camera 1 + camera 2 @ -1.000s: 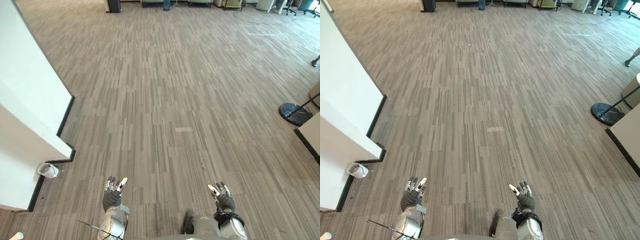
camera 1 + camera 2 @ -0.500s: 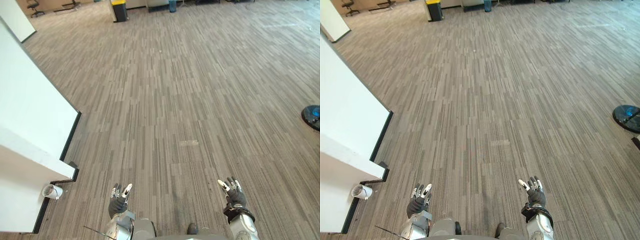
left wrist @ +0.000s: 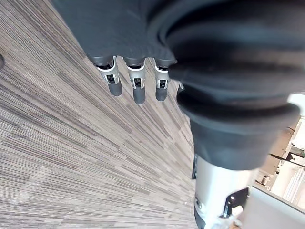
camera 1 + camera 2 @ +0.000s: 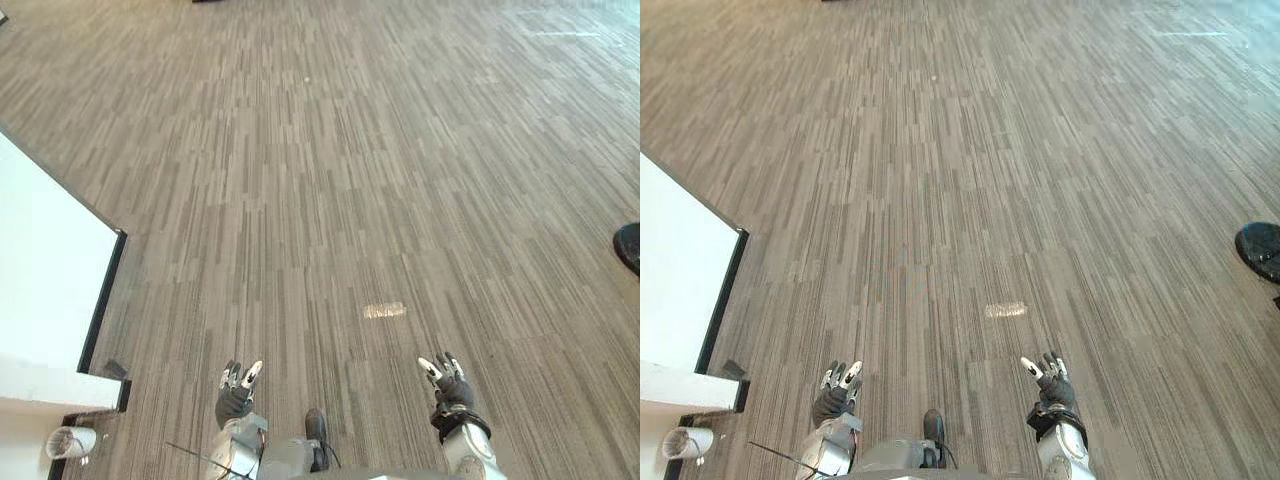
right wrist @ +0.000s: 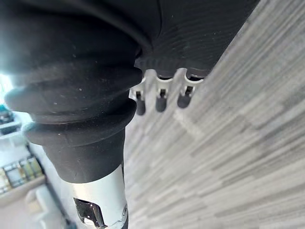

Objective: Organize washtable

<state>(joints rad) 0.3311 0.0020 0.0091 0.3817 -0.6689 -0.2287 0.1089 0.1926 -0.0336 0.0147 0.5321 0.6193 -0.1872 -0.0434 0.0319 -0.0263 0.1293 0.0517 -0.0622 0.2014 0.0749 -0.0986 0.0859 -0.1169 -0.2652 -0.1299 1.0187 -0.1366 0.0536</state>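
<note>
A wall [image 4: 40,270] is found at nine o'clock, a cup [image 4: 70,441] at its foot. On the floor [image 4: 330,150] a strip [image 4: 385,311] is seen at five, a base [image 4: 630,245] at three.

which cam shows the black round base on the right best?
Right eye view: most of the black round base sits in frame at the right edge. Left eye view cuts it to a sliver. Wrist views face the floor.

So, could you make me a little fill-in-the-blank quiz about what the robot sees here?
1. The left hand and the right hand each hold ____.
2. The white wall with a black baseboard stands on the robot's ____ side.
3. The small white cup lies on the grey striped carpet floor at the foot of that ____.
Missing words: nothing; left; wall.
</note>
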